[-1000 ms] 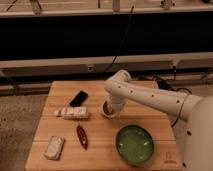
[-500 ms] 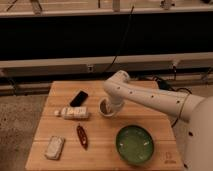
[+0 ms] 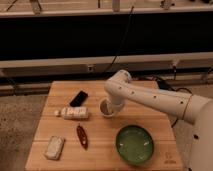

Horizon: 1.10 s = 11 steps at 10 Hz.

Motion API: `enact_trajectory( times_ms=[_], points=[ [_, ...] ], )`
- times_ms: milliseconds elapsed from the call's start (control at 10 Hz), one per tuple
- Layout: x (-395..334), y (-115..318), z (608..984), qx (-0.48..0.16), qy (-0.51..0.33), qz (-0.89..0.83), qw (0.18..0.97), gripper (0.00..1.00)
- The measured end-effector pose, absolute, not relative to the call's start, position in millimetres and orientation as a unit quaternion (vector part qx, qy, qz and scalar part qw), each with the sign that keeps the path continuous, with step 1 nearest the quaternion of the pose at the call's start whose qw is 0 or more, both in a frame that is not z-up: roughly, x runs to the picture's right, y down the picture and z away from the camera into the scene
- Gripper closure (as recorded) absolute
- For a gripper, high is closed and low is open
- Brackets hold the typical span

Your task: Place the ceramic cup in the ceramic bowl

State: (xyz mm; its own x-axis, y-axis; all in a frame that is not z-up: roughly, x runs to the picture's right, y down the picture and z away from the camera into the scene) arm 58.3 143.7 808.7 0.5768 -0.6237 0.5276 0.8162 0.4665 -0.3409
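Note:
The ceramic cup [image 3: 104, 109], small and whitish, stands on the wooden table [image 3: 150, 97] near its middle. My gripper [image 3: 107, 105] reaches down at the end of the white arm and is shut on the cup, partly covering its rim. The ceramic bowl [image 3: 135, 144], wide and glossy green, sits at the front right of the table. It lies to the right of the cup and nearer the front edge, with bare wood between them.
A black phone [image 3: 78, 98] lies at the back left. A white bottle lies on its side just left of the cup. A dark red oblong thing [image 3: 82, 136] and a pale packet [image 3: 54, 147] lie at the front left.
The gripper has closed on the cup. Arm and cup stay in nearly the same place on the table.

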Motion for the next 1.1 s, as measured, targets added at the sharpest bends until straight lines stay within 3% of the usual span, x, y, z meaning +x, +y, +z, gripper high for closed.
enact_trajectory(
  times_ms=[1100],
  points=[
    [72.2, 136.2, 741.9, -0.29, -0.164, -0.399, 0.854, 1.0]
  ],
)
